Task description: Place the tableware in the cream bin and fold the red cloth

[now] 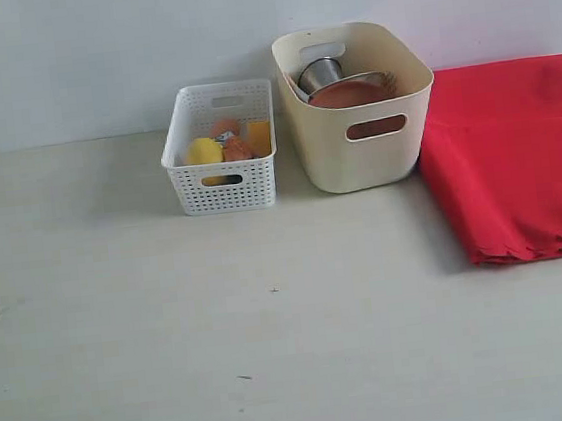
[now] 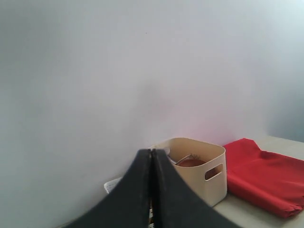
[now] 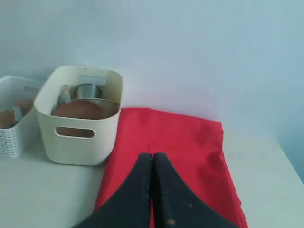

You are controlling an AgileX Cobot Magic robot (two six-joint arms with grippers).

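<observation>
Red cloth (image 1: 512, 156): lay folded at desk (image 1: 276, 352) right edge, just beside cream bin (image 1: 336, 159). Bin held steel cup (image 1: 320, 74), brown plate (image 1: 347, 94). Left claw (image 2: 151, 152), right claw (image 3: 152, 156): pressed together, empty. Judged: only fold-squaring remaining; pinch scalloped corners evenly.

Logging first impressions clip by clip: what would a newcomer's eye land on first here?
The red cloth stands out most, lying folded on the right in the exterior view, just beside the cream bin. The bin holds a brown plate and a steel cup. To its left is a white basket with food in it.
</observation>
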